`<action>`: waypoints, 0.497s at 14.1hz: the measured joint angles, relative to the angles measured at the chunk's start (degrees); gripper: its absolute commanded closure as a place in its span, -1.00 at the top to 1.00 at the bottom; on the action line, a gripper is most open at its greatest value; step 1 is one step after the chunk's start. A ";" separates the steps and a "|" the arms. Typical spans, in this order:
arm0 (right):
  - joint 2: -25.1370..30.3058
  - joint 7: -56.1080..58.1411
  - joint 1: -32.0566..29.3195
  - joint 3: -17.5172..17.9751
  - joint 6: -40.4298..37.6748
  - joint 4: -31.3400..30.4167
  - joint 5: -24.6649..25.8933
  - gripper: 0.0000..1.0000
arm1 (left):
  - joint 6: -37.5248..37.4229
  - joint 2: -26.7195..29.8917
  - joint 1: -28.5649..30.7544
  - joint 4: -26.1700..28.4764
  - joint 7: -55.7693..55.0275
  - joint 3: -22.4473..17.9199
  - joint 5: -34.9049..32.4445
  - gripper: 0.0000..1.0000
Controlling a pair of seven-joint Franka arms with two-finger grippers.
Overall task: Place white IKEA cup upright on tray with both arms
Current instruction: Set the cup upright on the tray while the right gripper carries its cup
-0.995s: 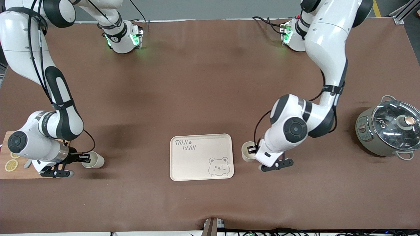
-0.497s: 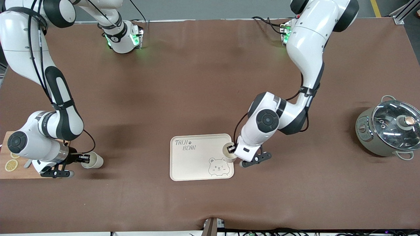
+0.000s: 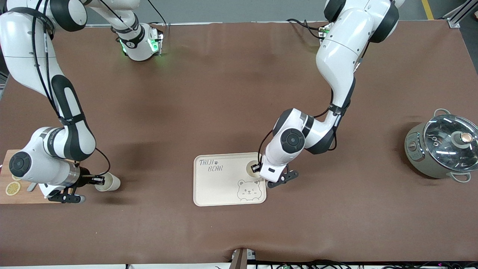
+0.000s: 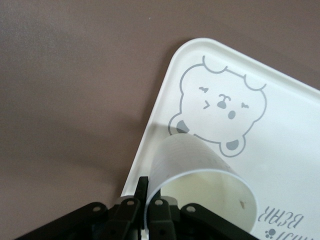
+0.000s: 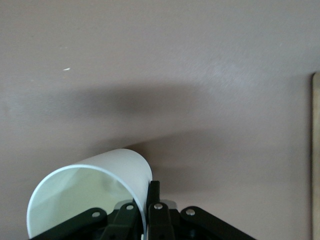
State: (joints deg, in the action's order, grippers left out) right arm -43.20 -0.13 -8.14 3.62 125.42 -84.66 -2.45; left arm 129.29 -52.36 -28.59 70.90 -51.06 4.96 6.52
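One white cup hangs over the tray, at the edge toward the left arm's end, just above the bear drawing, its rim pinched in the left gripper. The right gripper pinches a second cup by the rim, beside the bamboo board with lemon slices. A lidded pot sits well apart. Only the left wrist view shows the cup overlapping the bear face.

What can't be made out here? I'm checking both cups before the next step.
- Front view: left arm covers part of the cup over the tray; contact unclear.
- Right wrist view: second cup cut by the edge; base unseen.
- Front view: right arm hides part of the board.
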 measured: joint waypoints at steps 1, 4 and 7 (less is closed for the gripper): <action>0.01 -2.63 0.81 0.10 -2.62 1.52 -0.12 -1.00 | 0.05 -0.21 0.00 -0.01 -0.08 0.00 0.03 -1.00; 0.23 -11.57 4.10 0.64 -7.66 4.52 -0.50 -1.00 | 0.07 -0.23 -0.09 -0.10 -0.59 0.02 0.07 0.61; 0.79 -21.80 6.65 2.97 -9.78 4.85 -0.64 -1.00 | 0.07 -0.24 -0.11 -0.13 -0.65 0.01 0.07 1.00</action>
State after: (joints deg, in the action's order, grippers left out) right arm -42.40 -21.93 -1.50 6.59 115.64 -79.81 -3.08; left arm 129.36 -52.60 -28.71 70.77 -51.71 4.97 6.59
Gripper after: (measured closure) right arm 0.960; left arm 0.621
